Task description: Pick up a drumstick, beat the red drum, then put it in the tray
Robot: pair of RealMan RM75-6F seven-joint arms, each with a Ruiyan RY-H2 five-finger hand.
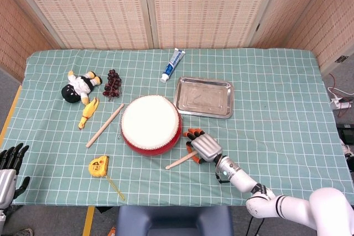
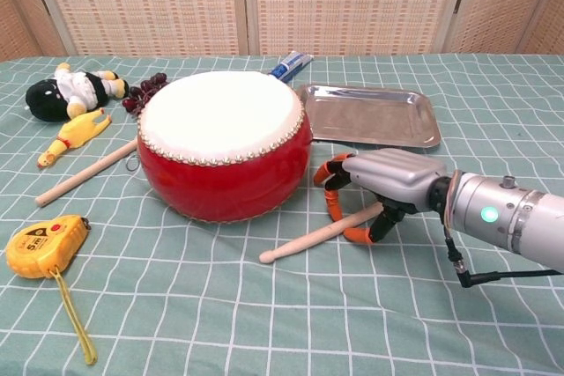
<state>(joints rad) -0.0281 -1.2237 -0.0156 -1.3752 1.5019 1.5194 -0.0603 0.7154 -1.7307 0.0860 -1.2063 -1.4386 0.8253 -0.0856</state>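
The red drum [image 1: 151, 124] with its white skin stands mid-table. A wooden drumstick [image 2: 308, 239] lies on the cloth just right of the drum [image 2: 225, 143]. My right hand [image 2: 388, 178] is down over its far end, fingers and thumb curled around the stick, which still touches the table. In the head view the same hand [image 1: 203, 146] sits at the drum's lower right. A second drumstick [image 1: 105, 125] lies left of the drum. The empty metal tray [image 1: 203, 96] sits behind the right hand. My left hand [image 1: 8, 167] hangs off the table's near left corner, fingers apart and holding nothing.
A toothpaste tube [image 1: 172, 65] lies behind the tray. Grapes [image 1: 113, 83], a plush doll [image 1: 78, 86] and a yellow rubber chicken [image 1: 88, 113] lie at the left. A yellow tape measure [image 1: 99, 166] with its cord sits near the front edge.
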